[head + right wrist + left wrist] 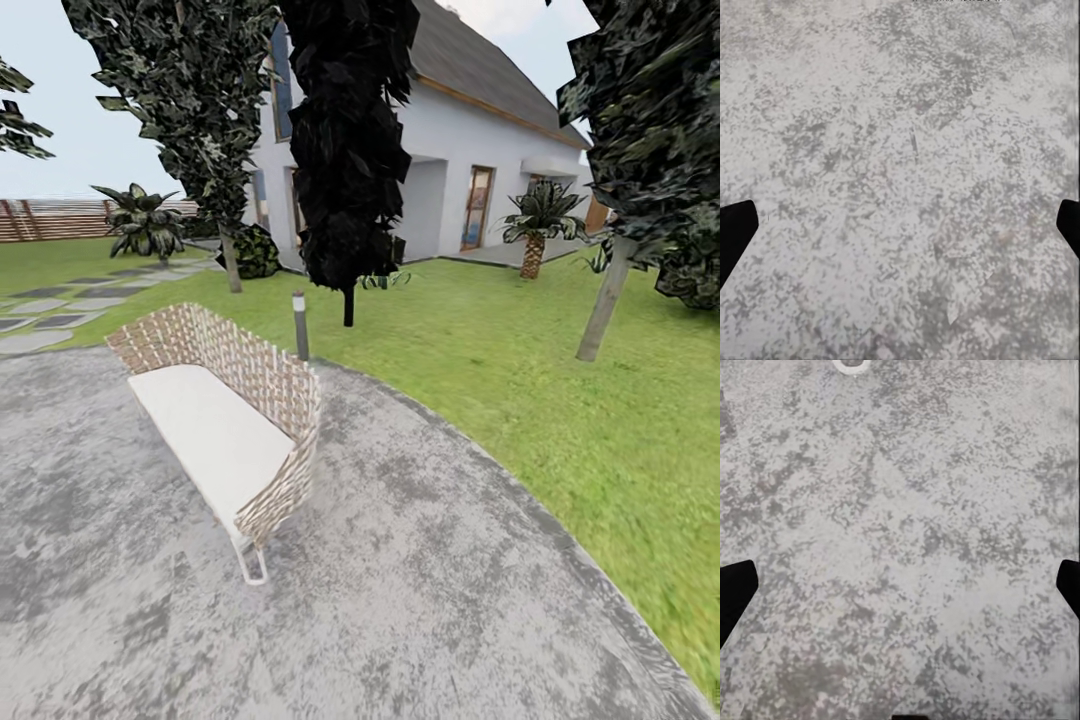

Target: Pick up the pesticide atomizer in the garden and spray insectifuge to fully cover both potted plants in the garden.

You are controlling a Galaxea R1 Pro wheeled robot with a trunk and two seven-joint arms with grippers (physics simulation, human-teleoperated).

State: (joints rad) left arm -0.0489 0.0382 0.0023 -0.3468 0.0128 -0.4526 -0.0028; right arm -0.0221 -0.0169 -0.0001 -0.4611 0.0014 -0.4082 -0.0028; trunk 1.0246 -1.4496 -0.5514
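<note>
The robot stands on a round grey patio [430,600] in the garden. Green lawn [520,350] goes around the patio on the right and at the back.

A woven bench [225,420] with a white seat sits on the patio, to the left. Just behind the bench, at the edge of the patio, stands a thin grey lamp post [300,325].

Three trees stand on the lawn. The middle one is very dark [348,140], one is to its left [195,100], and one is on the right [640,130]. A white house [450,160] is behind them, with a small palm [538,225] near its door. Far to the left are flat grey stepping stones [50,310], a wooden fence [50,218], and a leafy plant [145,222]. It is too far away to tell if that plant sits in a pot.

The left claw [900,589] points down at the grey ground. Its two dark fingers [735,592] are at the far sides of the picture, spread wide, with nothing between them. A bit of the bench's white leg [852,366] peeks in at the edge.

The right claw [900,229] looks the same: fingers [735,232] wide apart, holding nothing, over the grey ground.
</note>
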